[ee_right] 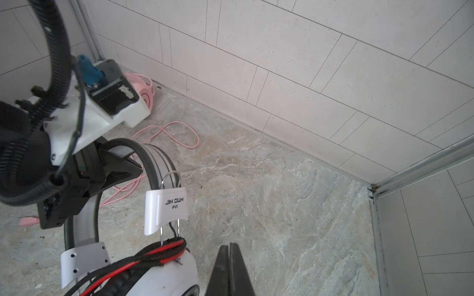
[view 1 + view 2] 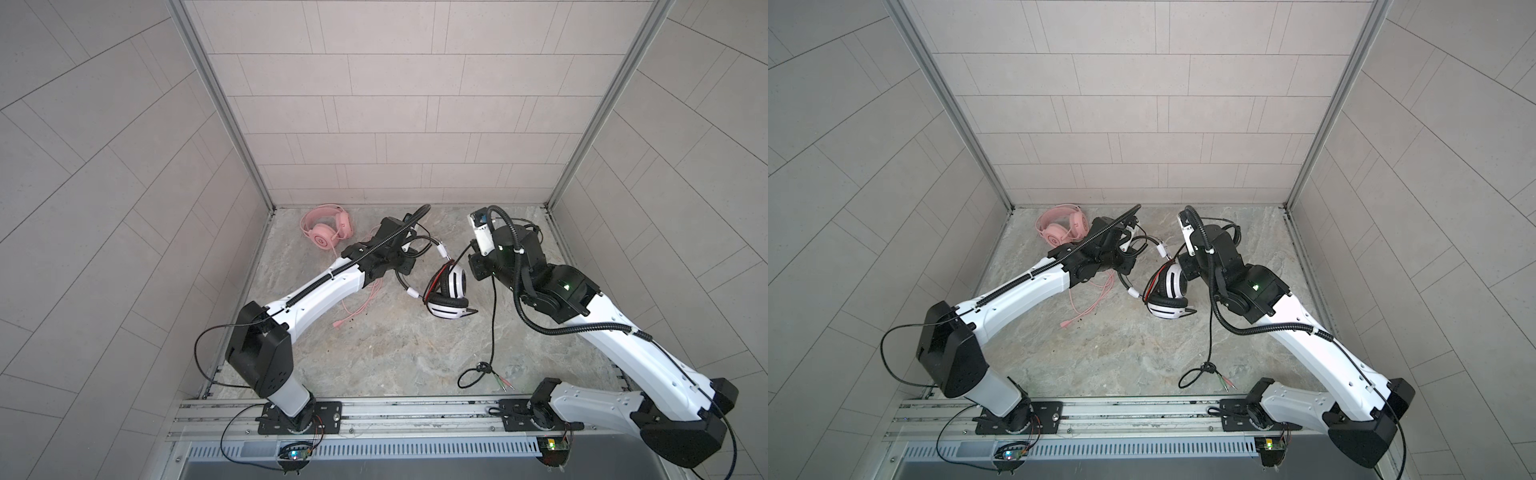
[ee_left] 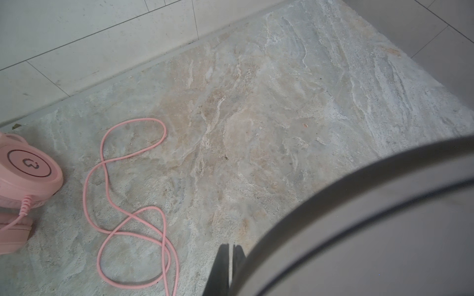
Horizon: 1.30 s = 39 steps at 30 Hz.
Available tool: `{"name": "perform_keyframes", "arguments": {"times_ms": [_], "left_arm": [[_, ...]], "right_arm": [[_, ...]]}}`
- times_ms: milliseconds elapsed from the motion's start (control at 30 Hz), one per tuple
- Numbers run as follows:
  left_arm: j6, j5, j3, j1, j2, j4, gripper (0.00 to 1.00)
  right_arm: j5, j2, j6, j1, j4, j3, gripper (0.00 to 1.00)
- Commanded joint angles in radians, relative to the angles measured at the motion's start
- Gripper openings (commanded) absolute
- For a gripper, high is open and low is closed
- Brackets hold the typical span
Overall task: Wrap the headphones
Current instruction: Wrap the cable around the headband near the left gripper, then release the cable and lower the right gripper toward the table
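The white-and-black headset (image 2: 449,291) is shown at the centre of the table (image 2: 374,353). Its black-and-red cable (image 1: 159,251) is partly gathered at an earcup, the rest trailed frontward. The left gripper (image 3: 232,247) is closed at its headband, grip unconfirmed. The right gripper (image 1: 229,246), closed on the headset's cable, is beside it. The pink headset (image 2: 326,232), far left, is judged unwrapped, its pink cable (image 3: 133,217) loose.

We see a robot test booth. Tiled walls (image 2: 374,104) fill the top; two robot arms (image 2: 316,291) stand on a bottom rail (image 2: 415,409).

On my stone tabletop (image 2: 374,353) I see 2 sets: pink headphones (image 2: 323,237) far-left, white-and-black headphones (image 2: 451,286) mid-table, pink cable (image 3: 143,119) loose, black cable (image 2: 484,366) near front.
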Motion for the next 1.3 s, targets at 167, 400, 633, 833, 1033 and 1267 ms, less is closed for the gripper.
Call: {"name": "perform_keyframes", "arguments": {"times_ms": [167, 400, 633, 833, 1033, 1267], "left_arm": [[-0.003, 0.099, 0.017, 0.005, -0.027, 0.073, 0.00], [-0.062, 0.090, -0.036, 0.006, -0.094, 0.159, 0.00], [-0.096, 0.152, -0.002, 0.007, -0.082, 0.117, 0.00], [-0.127, 0.221, 0.017, 0.009, -0.065, 0.113, 0.00], [-0.111, 0.187, -0.011, 0.017, -0.095, 0.153, 0.00], [-0.130, 0.232, -0.061, 0.031, -0.133, 0.226, 0.00]], "right_arm": [[-0.165, 0.050, 0.065, -0.121, 0.066, 0.005, 0.00], [-0.285, 0.103, 0.099, -0.182, 0.065, -0.023, 0.00], [-0.332, 0.144, 0.112, -0.197, 0.083, -0.050, 0.00], [-0.360, 0.161, 0.129, -0.211, 0.104, -0.111, 0.00], [-0.394, 0.134, 0.150, -0.217, 0.172, -0.211, 0.00], [-0.428, 0.151, 0.153, -0.224, 0.179, -0.228, 0.05]]}}
